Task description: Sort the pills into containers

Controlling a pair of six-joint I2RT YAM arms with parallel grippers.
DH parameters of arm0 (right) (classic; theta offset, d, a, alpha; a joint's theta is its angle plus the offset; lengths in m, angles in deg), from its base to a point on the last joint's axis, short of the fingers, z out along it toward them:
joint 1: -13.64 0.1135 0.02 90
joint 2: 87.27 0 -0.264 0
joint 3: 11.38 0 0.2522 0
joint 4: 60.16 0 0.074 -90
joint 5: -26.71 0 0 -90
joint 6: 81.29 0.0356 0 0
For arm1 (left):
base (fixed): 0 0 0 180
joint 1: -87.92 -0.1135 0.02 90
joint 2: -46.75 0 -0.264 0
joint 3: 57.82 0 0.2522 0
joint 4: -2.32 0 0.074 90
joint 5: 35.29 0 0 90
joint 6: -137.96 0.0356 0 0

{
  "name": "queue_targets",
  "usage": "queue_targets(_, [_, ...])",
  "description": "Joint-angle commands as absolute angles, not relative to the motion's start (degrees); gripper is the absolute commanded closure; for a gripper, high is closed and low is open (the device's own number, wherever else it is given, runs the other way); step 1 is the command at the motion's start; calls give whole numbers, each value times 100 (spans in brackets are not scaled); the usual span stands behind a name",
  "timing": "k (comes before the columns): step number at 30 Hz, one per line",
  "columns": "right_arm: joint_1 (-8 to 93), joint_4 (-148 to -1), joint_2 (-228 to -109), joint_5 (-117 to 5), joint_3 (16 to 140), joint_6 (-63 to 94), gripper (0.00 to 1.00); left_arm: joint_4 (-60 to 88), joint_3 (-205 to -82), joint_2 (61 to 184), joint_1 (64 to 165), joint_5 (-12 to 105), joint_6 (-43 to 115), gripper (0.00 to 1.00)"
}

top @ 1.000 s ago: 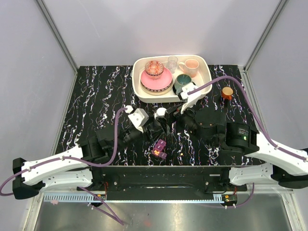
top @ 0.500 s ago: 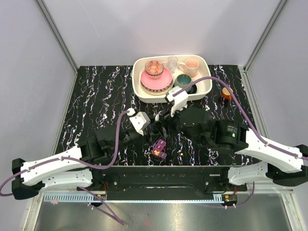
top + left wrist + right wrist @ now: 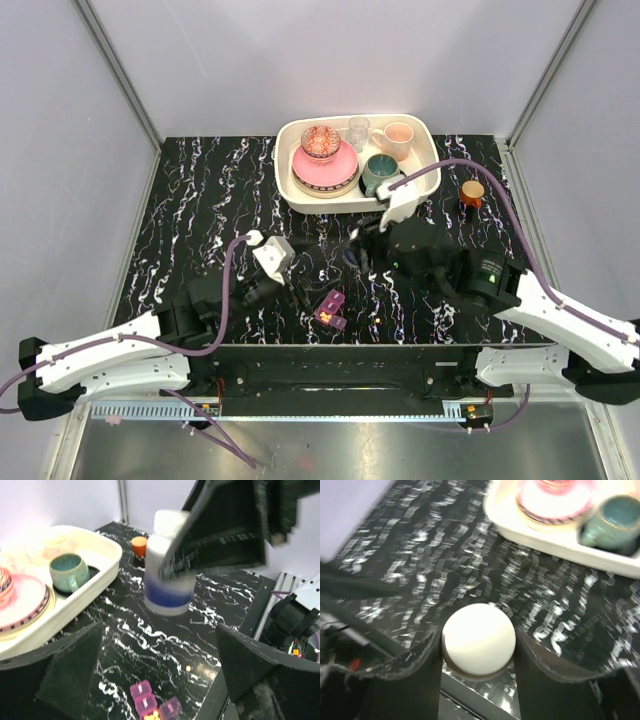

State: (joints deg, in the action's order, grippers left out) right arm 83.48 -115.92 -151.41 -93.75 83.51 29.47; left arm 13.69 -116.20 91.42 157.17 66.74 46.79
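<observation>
The white bottle [image 3: 167, 565] with a blue label is held in the air above the black marbled table. My right gripper [image 3: 478, 645] is shut on it from above, with the round white cap [image 3: 478, 630] pinched between both fingers. My left gripper [image 3: 159, 626] is open and empty, short of the bottle, its fingers [image 3: 65, 665] spread wide. The magenta pill box [image 3: 150, 702] lies just below it, with yellowish-orange pills [image 3: 154, 714] in one open compartment. One loose pill [image 3: 188, 668] lies on the table to the right of the box. From above, the pill box [image 3: 330, 310] sits between the left gripper [image 3: 298, 290] and the right gripper [image 3: 357, 250].
The cream tray [image 3: 425, 180] of crockery sits at the back, holding a pink plate stack [image 3: 325, 165] and a teal cup [image 3: 380, 168]. A small brown jar with an orange lid [image 3: 472, 192] stands right of the tray. The table's near edge runs close in front of the pill box.
My left gripper has opened, let go of the bottle and drawn back to the left. My right gripper has closed on the bottle's cap and shifted slightly right with it.
</observation>
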Motion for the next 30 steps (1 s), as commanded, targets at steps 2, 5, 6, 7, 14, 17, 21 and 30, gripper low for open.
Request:
queue_targets(2, [7211, -11190, -14695, -9554, 7386, 3245, 100, 1423, -10903, 8422, 15709, 7342, 3787, 1])
queue_targets(5, [6806, -10795, -14913, -9695, 6814, 3209, 100, 1555, -10437, 8087, 15709, 7606, 3242, 1])
queue_targets(6, [6717, -10585, -15123, -9713, 6604, 3192, 100, 1590, -10279, 8016, 15709, 7676, 3040, 1])
queue_targets(7, [6647, -10452, -15238, -9739, 6497, 3183, 100, 1591, -10208, 7946, 15709, 7703, 2943, 1])
queue_targets(14, [6251, -8399, -15977, -10679, 5451, 2867, 100, 1591, -9830, 7646, 15709, 7773, 2485, 1])
queue_targets(17, [6101, -7529, -16179, -10943, 5021, 2805, 100, 1713, -9838, 7699, 15709, 7756, 2467, 1])
queue_targets(21, [5952, -6401, -16557, -11172, 4431, 2647, 100, 1723, -9830, 7743, 15709, 7721, 2484, 1])
queue_targets(30, [5820, -4572, -17893, -11330, 3965, 2664, 100, 1626, -9689, 7787, 15709, 7510, 2327, 1])
